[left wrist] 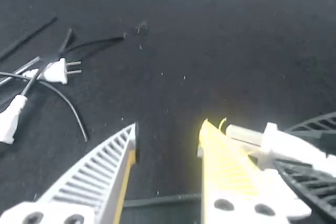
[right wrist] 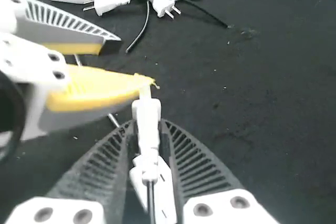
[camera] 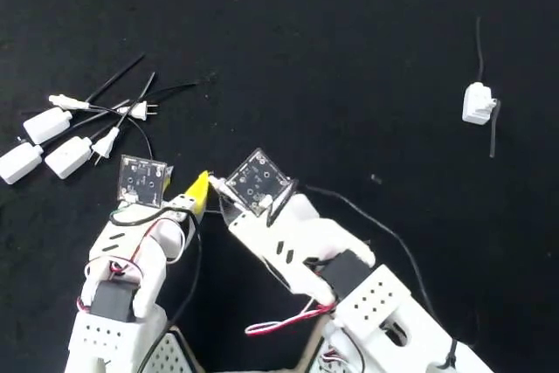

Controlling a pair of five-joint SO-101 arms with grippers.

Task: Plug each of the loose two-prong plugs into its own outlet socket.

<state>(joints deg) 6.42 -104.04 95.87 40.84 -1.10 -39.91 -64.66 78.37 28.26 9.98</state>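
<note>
Plug pinched in right gripper, tip at spread left gripper's yellow finger.

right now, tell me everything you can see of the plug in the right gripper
The plug is white, slim and plastic-looking, with a thin dark cord leaving its rear. The right gripper is shut on its sides, holding it over the black table, nose forward, right at the left gripper's yellow fingertip; contact there is unclear.
</note>
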